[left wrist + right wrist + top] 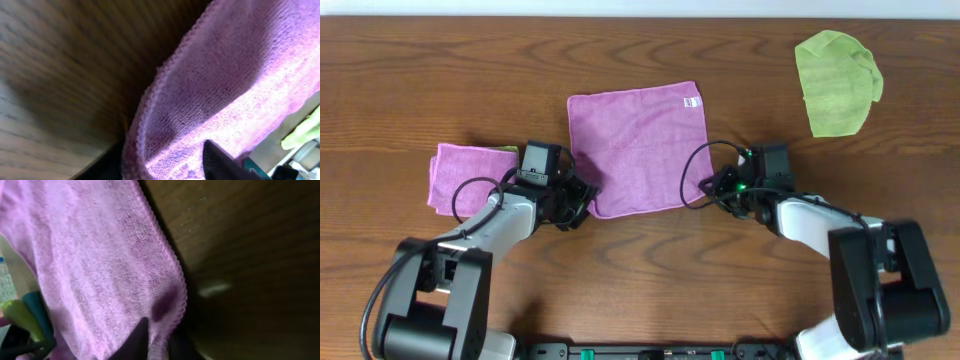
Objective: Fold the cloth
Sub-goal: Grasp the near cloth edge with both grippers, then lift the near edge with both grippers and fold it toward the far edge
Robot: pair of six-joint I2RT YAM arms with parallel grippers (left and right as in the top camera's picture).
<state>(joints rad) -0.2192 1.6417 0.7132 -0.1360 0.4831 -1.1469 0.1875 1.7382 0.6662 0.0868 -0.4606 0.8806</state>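
Observation:
A purple cloth (635,145) lies spread flat on the wooden table, with a white label at its far right corner. My left gripper (582,195) is at its near left corner. In the left wrist view the cloth's hem (240,75) curls up between the two dark fingers (162,167), which are closing on it. My right gripper (715,190) is at the near right corner. In the right wrist view the fingers (160,340) pinch the scalloped edge of the cloth (100,255).
A folded purple cloth (465,175) lies at the left, beside my left arm. A crumpled green cloth (837,80) lies at the far right. The table (440,70) is dark brown wood.

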